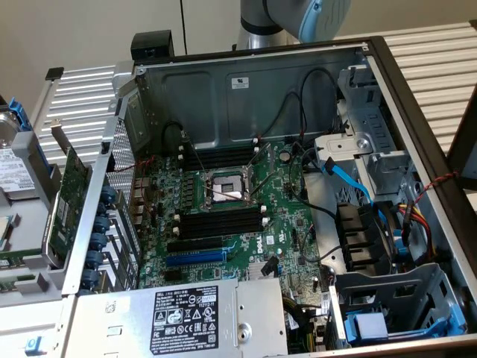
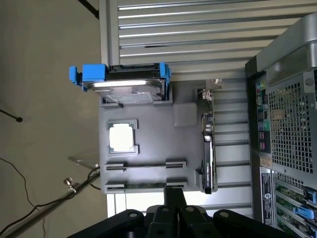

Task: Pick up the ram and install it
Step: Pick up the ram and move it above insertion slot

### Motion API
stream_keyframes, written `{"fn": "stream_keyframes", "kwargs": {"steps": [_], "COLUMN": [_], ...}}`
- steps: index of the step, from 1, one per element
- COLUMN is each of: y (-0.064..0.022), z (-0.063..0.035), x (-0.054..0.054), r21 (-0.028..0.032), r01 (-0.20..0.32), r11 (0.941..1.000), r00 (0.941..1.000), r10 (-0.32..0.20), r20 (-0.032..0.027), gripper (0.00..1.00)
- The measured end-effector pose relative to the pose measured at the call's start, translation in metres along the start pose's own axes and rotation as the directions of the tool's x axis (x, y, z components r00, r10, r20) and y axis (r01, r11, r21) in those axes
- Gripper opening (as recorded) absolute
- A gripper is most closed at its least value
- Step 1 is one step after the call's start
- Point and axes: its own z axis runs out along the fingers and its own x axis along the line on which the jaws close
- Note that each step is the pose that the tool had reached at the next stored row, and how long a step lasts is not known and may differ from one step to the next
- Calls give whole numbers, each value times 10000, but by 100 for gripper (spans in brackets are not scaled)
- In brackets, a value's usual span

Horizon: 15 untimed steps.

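The ram (image 2: 143, 186) stands on edge as a thin green strip in a slot of the grey parts tray (image 2: 148, 126), which lies outside the computer case. My gripper (image 2: 174, 197) hangs high above the tray, well away from the ram and not touching it. Its black fingertips sit together with nothing between them. In the exterior view, long black memory slots with white end clips (image 1: 220, 221) lie empty on the green motherboard (image 1: 291, 216), on both sides of the processor socket (image 1: 226, 190). The arm (image 1: 298, 19) rises behind the case.
The tray also holds a hard drive in a blue caddy (image 2: 124, 84), a processor chip (image 2: 122, 137) and a broad green expansion card on edge (image 2: 208, 148) (image 1: 71, 194). The case's perforated wall (image 2: 290, 124) stands beside the tray. Cables and a blue ribbon (image 1: 346, 179) cross the case's right side.
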Motion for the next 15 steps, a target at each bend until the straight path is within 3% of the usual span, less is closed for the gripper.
{"fn": "stream_keyframes", "kwargs": {"steps": [2,8,12,15], "y": [0,0,0,0], "z": [0,0,1,2], "x": [5,6,6,6], "r21": [0,16,21,22], "r01": [52,1111,1826,2363], "r11": [10000,9938,9832,9717], "r00": [10000,9938,9831,9716], "r10": [-52,-1111,-1826,-2362], "r20": [-4,-74,-121,-157], "gripper": [11,11,11,11]}}
